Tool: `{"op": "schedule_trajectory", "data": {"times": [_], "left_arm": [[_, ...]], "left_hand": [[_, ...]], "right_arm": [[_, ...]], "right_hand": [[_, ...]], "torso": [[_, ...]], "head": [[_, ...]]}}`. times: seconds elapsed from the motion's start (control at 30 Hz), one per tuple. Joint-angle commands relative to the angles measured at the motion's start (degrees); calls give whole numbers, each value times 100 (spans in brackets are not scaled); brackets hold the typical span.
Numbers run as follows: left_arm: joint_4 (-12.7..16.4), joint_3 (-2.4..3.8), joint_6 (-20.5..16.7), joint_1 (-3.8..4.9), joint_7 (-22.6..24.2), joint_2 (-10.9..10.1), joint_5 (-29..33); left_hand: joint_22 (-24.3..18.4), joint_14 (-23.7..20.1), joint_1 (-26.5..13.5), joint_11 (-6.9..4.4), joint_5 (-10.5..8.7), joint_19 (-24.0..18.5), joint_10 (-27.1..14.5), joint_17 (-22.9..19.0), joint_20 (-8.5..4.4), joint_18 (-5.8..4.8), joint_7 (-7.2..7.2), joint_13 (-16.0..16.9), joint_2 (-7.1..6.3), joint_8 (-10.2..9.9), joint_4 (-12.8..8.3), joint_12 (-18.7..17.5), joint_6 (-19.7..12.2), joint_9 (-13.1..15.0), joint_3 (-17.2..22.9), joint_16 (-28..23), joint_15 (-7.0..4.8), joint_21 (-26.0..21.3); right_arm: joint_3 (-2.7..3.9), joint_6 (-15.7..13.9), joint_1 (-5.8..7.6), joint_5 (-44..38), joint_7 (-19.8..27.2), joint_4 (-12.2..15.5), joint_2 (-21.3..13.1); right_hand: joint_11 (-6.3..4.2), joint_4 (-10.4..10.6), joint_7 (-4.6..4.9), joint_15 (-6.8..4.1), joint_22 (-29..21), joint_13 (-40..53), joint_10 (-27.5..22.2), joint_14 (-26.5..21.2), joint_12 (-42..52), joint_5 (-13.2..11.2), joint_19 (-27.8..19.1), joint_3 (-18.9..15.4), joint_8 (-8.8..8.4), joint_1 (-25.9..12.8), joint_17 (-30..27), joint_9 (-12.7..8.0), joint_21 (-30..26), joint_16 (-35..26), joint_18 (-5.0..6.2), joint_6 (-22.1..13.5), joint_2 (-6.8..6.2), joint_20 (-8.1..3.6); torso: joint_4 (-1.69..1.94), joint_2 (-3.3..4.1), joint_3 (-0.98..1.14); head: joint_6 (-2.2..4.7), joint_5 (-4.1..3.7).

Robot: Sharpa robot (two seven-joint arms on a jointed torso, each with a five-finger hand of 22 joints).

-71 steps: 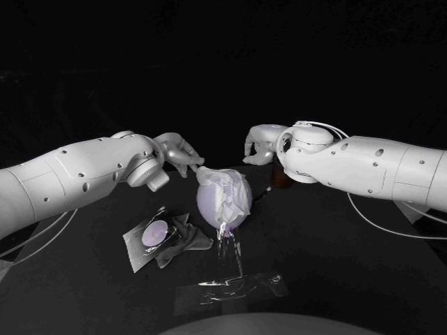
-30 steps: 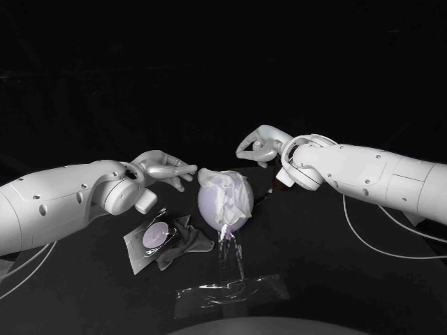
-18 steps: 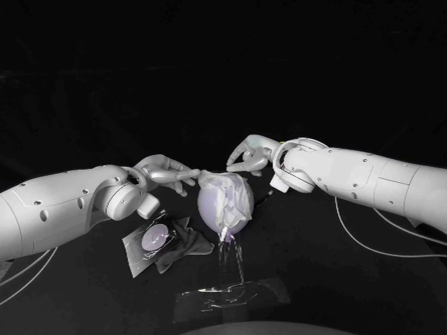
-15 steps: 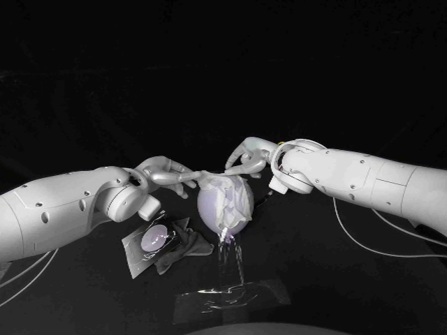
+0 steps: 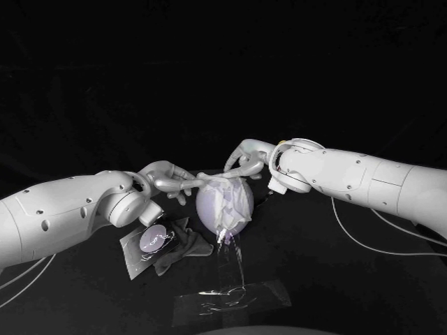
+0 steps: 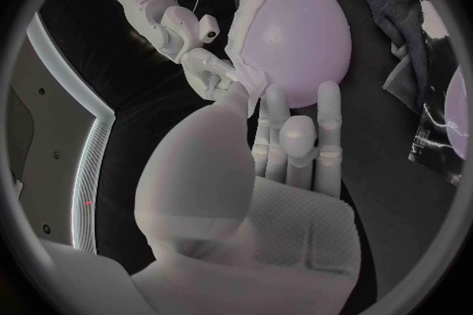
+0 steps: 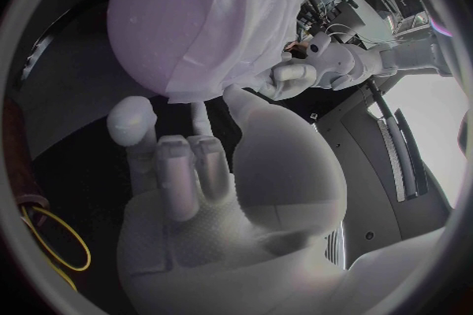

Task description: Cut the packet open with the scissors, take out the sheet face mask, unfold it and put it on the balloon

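The pale purple balloon (image 5: 219, 206) stands upright mid-table, with the white sheet mask (image 5: 234, 194) draped over its top and right side. My left hand (image 5: 176, 180) reaches in from the left, and its part-open fingertips touch the mask's edge at the balloon's top. From the right, my right hand (image 5: 244, 162) is closing on the same edge. In the left wrist view the left hand (image 6: 286, 134) lies against the balloon (image 6: 300, 31), its thumb on the mask (image 6: 251, 39). In the right wrist view the right hand's (image 7: 197, 165) thumb touches the mask (image 7: 251, 8) over the balloon (image 7: 162, 8).
The cut packet (image 5: 146, 242) lies left of the balloon beside a dark crumpled cloth (image 5: 186, 241). A clear film sheet (image 5: 230, 298) lies near the front, and a clear strip (image 5: 230, 255) hangs below the balloon. Yellow loops (image 7: 50, 248) lie near the right wrist.
Both hands have closed in from either side onto the top of the balloon. Their fingertips now meet at the mask's upper edge. The balloon and packet stay put.
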Motion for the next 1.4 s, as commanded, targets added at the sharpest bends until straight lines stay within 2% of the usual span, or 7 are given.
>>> {"op": "schedule_trajectory", "data": {"times": [0.03, 0.37, 0.93, 1.17, 1.23, 1.27, 1.4], "left_arm": [[59, 13, -50, 6, -45, -17, -260], [140, 22, -120, 8, -1, -42, -318], [145, 26, -305, 14, 39, 78, -164], [120, 27, -440, 15, 43, 90, -50], [120, 26, -440, 15, 25, 78, -40], [122, 26, -439, 15, 15, 70, -37], [129, 26, -482, 15, -20, 16, -10]], "left_hand": [[59, 135, 194, -46, 15, 4, -133, 310, -23, 65, -34, 218, 44, 69, -44, 292, 130, -4, -18, 131, -20, 83], [204, 293, 1023, -133, 17, -9, -379, 628, -100, 69, -109, 445, 439, 218, -303, 556, 387, -19, 578, 259, -113, 298], [367, 360, 1044, -86, 17, -100, -381, 728, -158, 67, -46, 496, 428, 270, -278, 624, 246, -15, 1060, 298, -72, 522], [504, 436, 956, -92, 17, -163, -304, 843, -215, 66, -28, 484, 244, 433, -342, 613, 221, 98, 1611, 335, -73, 717], [561, 480, 905, -90, 24, -187, -288, 917, -239, 69, -31, 496, 127, 486, -397, 629, 229, 137, 1895, 359, -75, 801], [651, 507, 724, -88, 25, -231, -267, 943, -269, 60, -73, 518, -109, 521, -458, 662, 188, 173, 2342, 373, -24, 932], [712, 528, 487, -83, 15, -271, -243, 967, -277, 66, -32, 543, -199, 625, -585, 701, 216, 252, 2776, 382, -72, 1027]], "right_arm": [[-4, 217, -1, -128, -63, -8, 12], [-2, 304, 12, -139, 5, 44, -37], [2, -106, 23, -73, 192, 195, -83], [3, -509, 28, -81, 177, 266, -110], [4, -653, 28, -146, 115, 289, -120], [4, -718, 28, -175, 82, 297, -125], [5, -1007, 29, -327, -113, 322, -150]], "right_hand": [[25, 4, 2, -18, 182, 1505, 628, 618, 20, -24, 71, -31, 38, 85, 1505, 17, 65, 20, -81, 191, 134, -2], [-194, -276, -261, -175, 260, 1505, 628, 618, 20, -21, 100, 252, 379, 634, 1505, 161, 145, 20, -80, 824, 507, -71], [-298, -428, -368, -283, 358, 1505, 628, 618, 20, -21, 174, 369, 580, 731, 1505, 285, 296, 20, -111, 962, 537, -166], [-316, -485, -385, -301, 382, 1505, 628, 618, 20, -21, 191, 425, 643, 755, 1505, 327, 325, 20, -117, 983, 528, -188], [-319, -494, -387, -304, 388, 1505, 628, 618, 20, -20, 197, 437, 657, 757, 1505, 337, 335, 20, -119, 989, 529, -191], [-319, -494, -387, -304, 388, 1505, 628, 618, 20, -20, 197, 437, 657, 757, 1505, 337, 335, 20, -119, 989, 529, -191], [-328, -527, -395, -315, 423, 1505, 628, 618, 20, -20, 241, 486, 701, 767, 1505, 371, 412, 20, -132, 1002, 533, -206]], "torso": [[6, 34, -8], [2, 50, -8], [-3, 74, -7], [-1, 79, -6], [-1, 83, -8], [-1, 83, -8], [1, 91, -12]], "head": [[-18, -3], [-12, 8], [-19, 17], [-13, 6], [-14, 3], [-14, 1], [-6, -11]]}}
